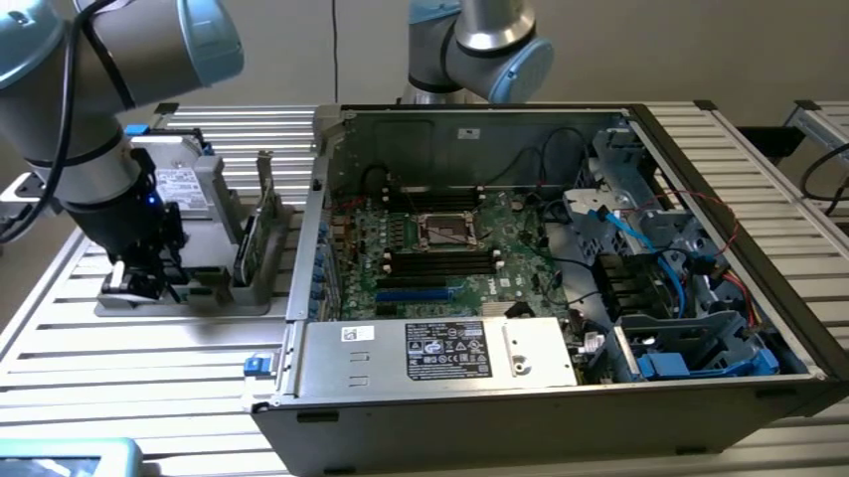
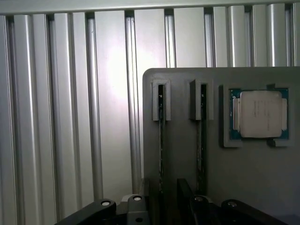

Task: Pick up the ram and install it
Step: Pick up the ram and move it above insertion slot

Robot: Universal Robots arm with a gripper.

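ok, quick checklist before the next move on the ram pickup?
1. End effector open: ok.
2. Ram in the gap between its fingers, not gripped: ok.
3. Ram standing on edge in the gray holder slot: ok.
4. Second ram stick apart from the fingers: ok.
5. Computer case open, motherboard exposed: ok.
6. Memory slots empty, latches open: cannot tell.

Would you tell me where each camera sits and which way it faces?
Exterior view: set high, looking down on the open computer case and grey holder; the arm and tool show.
Wrist view: on the wrist, looking straight down on the holder, its ram sticks and a processor; the tool shows.
Shared: holder, ram sticks, tool.
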